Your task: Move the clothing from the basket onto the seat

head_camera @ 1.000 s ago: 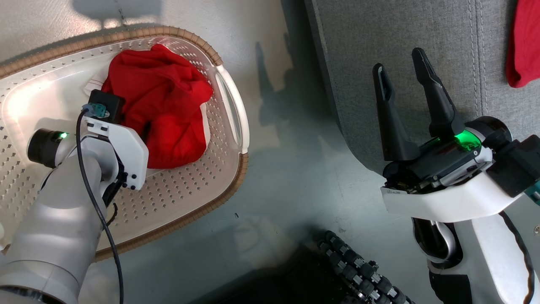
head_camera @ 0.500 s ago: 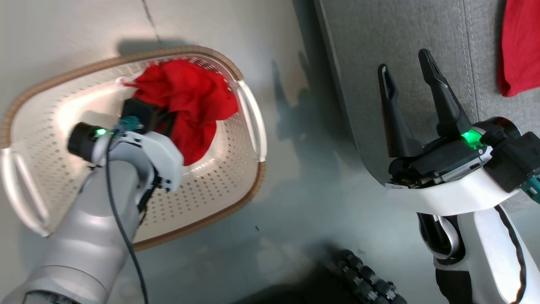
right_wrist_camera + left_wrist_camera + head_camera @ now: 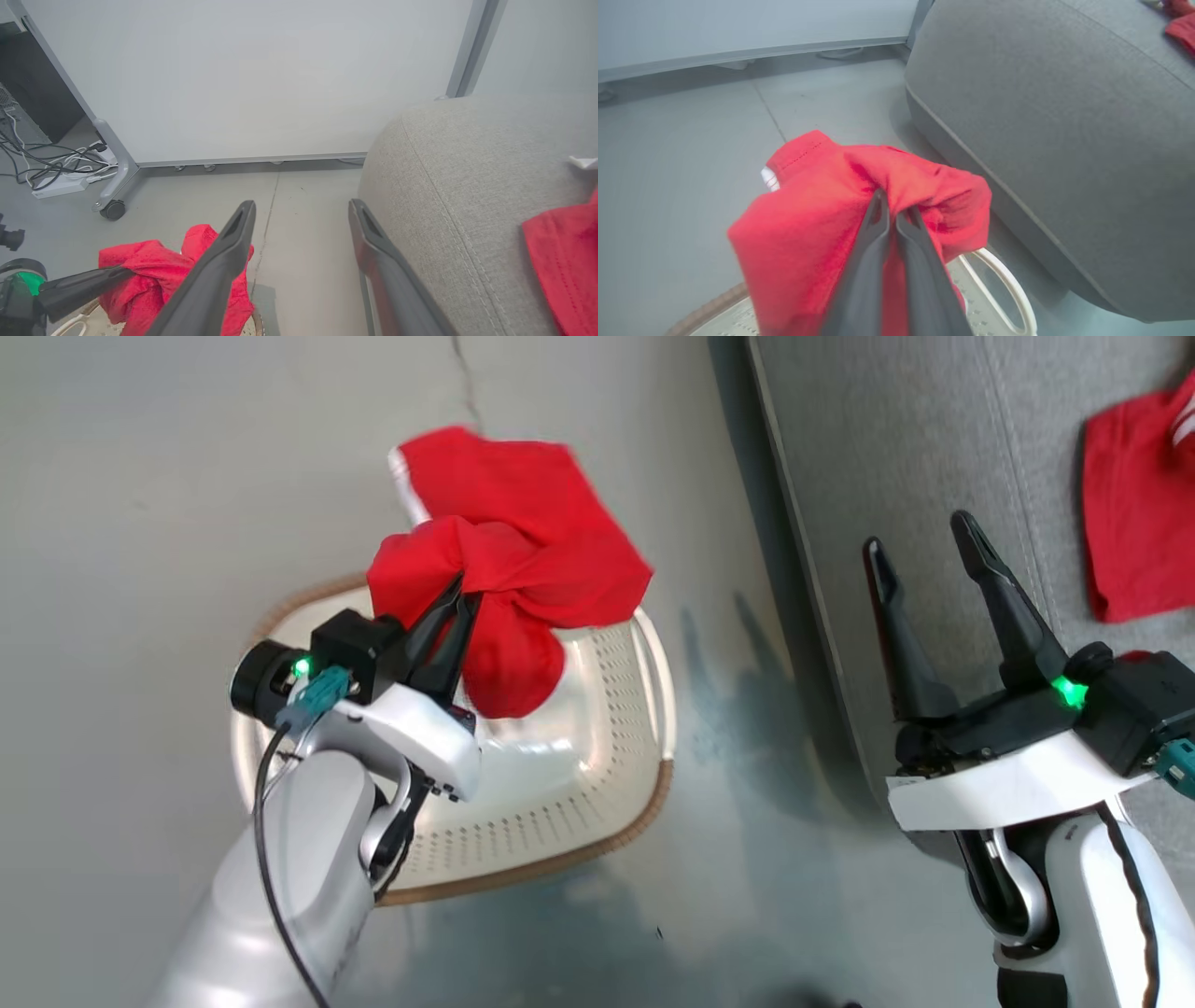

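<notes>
The clothing is split between two places. One red garment hangs bunched from your left gripper, whose two dark fingers are pinched tight together on a fold near the middle of the cloth. The fabric spills around the fingertips on both sides. Most of it is on the far side, and a white-trimmed edge shows at the far left. You have that bundle in the air over the far part of the basket. Whether its lowest fold touches the basket you cannot tell.

The seat lies to the right of the basket, with a strip of grey floor between them. The second red garment lies flat on the seat at the far right, well apart from both grippers. Your right gripper hovers over the seat's left edge, with its fingers spread wide and nothing between them.
</notes>
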Tool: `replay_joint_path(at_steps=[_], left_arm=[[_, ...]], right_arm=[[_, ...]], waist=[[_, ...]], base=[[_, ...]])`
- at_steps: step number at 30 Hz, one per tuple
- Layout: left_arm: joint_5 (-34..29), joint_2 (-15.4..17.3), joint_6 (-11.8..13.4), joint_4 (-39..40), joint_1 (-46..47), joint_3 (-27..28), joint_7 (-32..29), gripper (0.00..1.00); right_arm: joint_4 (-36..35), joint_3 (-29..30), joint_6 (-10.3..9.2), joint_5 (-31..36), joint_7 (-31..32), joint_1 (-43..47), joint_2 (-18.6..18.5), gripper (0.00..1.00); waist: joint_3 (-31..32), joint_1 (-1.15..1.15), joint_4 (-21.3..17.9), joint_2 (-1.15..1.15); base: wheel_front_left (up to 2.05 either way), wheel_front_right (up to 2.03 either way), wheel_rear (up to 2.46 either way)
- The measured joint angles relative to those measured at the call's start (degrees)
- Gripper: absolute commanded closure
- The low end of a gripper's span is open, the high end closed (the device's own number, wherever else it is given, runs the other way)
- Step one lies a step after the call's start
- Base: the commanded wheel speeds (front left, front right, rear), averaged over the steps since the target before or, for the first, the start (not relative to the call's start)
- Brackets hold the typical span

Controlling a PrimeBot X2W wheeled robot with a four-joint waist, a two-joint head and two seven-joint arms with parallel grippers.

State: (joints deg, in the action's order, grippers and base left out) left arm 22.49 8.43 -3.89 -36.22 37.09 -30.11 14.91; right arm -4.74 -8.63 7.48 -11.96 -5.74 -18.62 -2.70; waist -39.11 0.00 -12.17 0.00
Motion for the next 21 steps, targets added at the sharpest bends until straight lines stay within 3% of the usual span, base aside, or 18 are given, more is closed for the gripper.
replay_joint_path(at_steps=[10, 21], left_arm=[[-1.43, -0.94, 0.93, 15.79, -9.96, 7.34, 0.07, 1.0], [-3.08, -2.11, 0.41, 27.03, -16.39, 12.65, 0.07, 1.0]], right_arm=[[-0.19, 3.01, 0.0, 1.0, 3.79, 4.83, -0.03, 0.0], [1.14, 4.68, 0.0, 1.09, 6.23, 9.46, -0.03, 0.0]], waist=[[10.36, 0.0, 4.94, 0.0], [20.56, 0.0, 8.83, 0.0]], base=[[0.0, 0.0, 0.0], [0.0, 0.0, 0.0]])
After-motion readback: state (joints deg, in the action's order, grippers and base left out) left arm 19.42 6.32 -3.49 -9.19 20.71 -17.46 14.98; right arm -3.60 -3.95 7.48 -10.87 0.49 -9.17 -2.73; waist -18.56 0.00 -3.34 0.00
